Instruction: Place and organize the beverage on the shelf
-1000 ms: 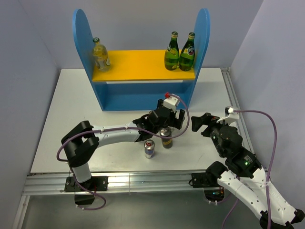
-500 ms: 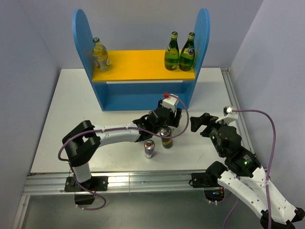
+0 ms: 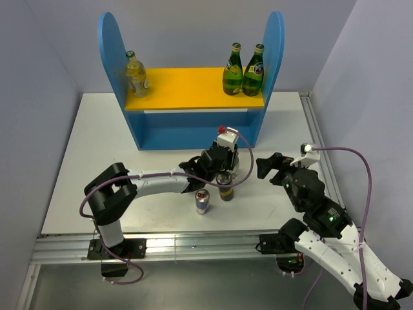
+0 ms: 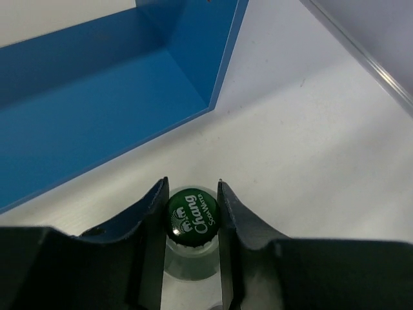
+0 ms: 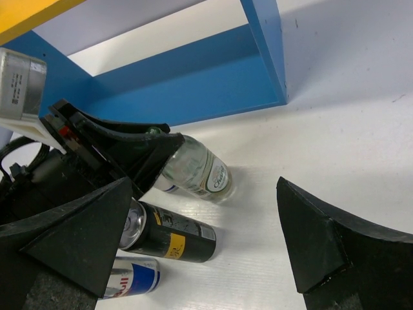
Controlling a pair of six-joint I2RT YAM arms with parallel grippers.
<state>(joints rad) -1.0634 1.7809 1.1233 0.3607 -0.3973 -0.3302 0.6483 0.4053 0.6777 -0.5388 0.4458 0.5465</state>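
Just in front of the blue two-level shelf (image 3: 193,129), near its right side panel, we see a clear glass bottle (image 5: 193,171) with a green cap, its base on the white table (image 3: 97,142). Our left gripper (image 4: 191,194) holds it, fingers pressed against either side of the cap. A black-gold can (image 3: 224,187) stands just beside the bottle on the side away from the shelf, and a slim silver can (image 3: 202,201) with red-blue marks stands further out still. On the shelf's yellow upper board (image 3: 193,87), a pale-yellow bottle (image 3: 135,74) stands at the left end and two green bottles (image 3: 232,70) at the right end. Our right gripper (image 3: 270,166) hovers in front of the shelf's right panel, fingers spread wide.
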